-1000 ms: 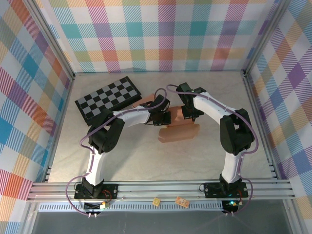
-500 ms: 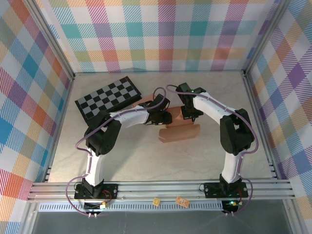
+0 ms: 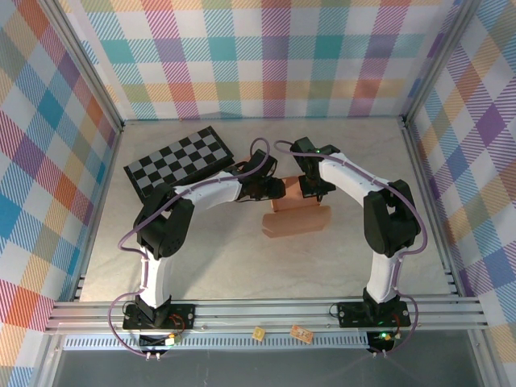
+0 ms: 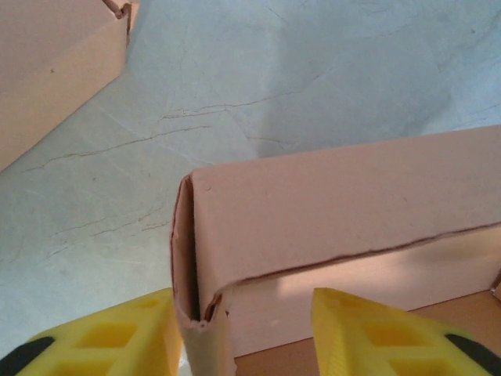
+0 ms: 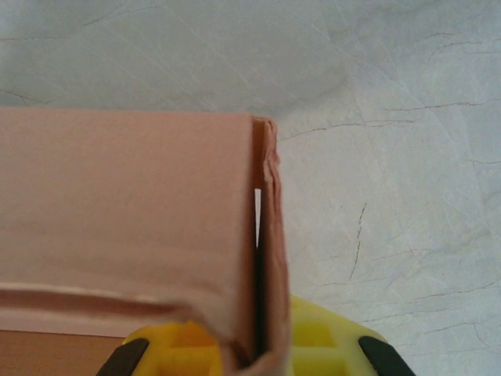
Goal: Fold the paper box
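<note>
Two pincers: one clenched, one released.
Right pincer [image 5: 250,345]: clamps the doubled corner wall of the paper box [image 3: 297,216], apparently to pin the fold.
Left pincer [image 4: 243,307]: jaws apart, astride the opposite corner wall, gripping nothing.
Location: box mid-worktop [image 3: 242,258], partly folded.
Chessboard [image 3: 179,161]: nearby, far-left.

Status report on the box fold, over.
Left tool open, astride box corner. Right tool shut on box's folded wall. Chessboard back left, not blocking.
</note>
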